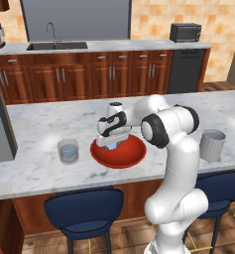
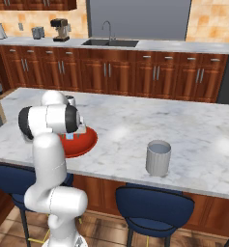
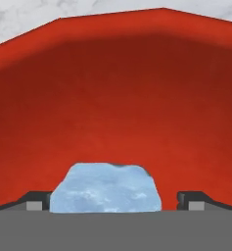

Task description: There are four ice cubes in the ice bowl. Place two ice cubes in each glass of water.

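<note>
A white Franka arm bends low over the marble island counter [image 1: 49, 124], its gripper [image 1: 112, 144] lowered into the ice bowl [image 1: 131, 154], a wide, shallow red dish near the counter's front edge. In the hand view, a pale-blue, translucent ice cube [image 3: 105, 188] with a cloudy, slightly lumpy top sits between the two dark fingertips [image 3: 38, 200]. The tips stand apart on either side of it with a gap showing at the right flank, so the fingers are spread wider than the cube; whether they press on it cannot be told. The bowl's red inner wall [image 3: 117, 98] curves up behind the cube, with marble showing beyond the rim.

To the bowl's left in the left base view, just beside it, stands the clear greyish glass of water [image 1: 68, 151], upright and short. The ribbed grey glass [image 2: 158, 157] stands upright well apart on the other side, past the arm's elbow, near the counter's front edge. The arm's own forearm and wrist hide much of the bowl's interior from the right base camera.

Blue bar stools [image 1: 84, 211] sit under the counter's overhang. Behind, wooden cabinets carry a sink [image 1: 57, 45], a toaster oven [image 1: 185, 32] and a coffee machine [image 2: 61, 29].

The cube is roughly as wide as deep, showing no clear long axis.
</note>
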Controlling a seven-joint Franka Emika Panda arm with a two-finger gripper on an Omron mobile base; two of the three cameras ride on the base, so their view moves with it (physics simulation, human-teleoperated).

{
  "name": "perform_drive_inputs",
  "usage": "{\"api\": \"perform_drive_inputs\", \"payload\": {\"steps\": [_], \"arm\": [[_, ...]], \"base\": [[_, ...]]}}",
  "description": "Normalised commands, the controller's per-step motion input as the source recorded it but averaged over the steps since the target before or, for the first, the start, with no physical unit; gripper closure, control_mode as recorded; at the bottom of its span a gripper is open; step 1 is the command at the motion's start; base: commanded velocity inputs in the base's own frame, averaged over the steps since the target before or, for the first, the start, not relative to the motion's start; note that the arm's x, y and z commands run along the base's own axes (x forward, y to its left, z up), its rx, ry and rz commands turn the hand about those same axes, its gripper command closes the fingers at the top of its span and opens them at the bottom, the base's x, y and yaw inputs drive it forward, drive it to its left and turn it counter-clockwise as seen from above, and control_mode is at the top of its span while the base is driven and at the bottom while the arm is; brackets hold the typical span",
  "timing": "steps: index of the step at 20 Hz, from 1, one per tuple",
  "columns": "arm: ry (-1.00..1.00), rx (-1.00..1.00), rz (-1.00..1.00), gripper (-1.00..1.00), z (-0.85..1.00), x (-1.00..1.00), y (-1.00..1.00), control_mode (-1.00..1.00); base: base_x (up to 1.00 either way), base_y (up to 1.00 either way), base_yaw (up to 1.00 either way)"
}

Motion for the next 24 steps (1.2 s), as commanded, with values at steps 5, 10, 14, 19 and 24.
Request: {"api": "perform_drive_inputs", "payload": {"steps": [5, 10, 14, 19, 24], "arm": [[0.00, 0.00, 0.00, 1.00, -0.30, 0.00, -0.05, -1.00], [0.00, 0.01, 0.00, 1.00, -0.22, -0.04, -0.17, -1.00], [-0.05, 0.04, 0.00, 1.00, 0.00, -0.39, -0.07, -1.00], [-0.20, 0.14, 0.00, 1.00, 0.68, -0.79, -0.01, -1.00], [-0.18, 0.07, 0.02, 1.00, 1.00, -0.83, 0.05, -1.00]], "base": [[0.00, 0.00, 0.00], [0.00, 0.00, 0.00], [0.00, 0.00, 0.00], [0.00, 0.00, 0.00], [0.00, 0.00, 0.00]]}}
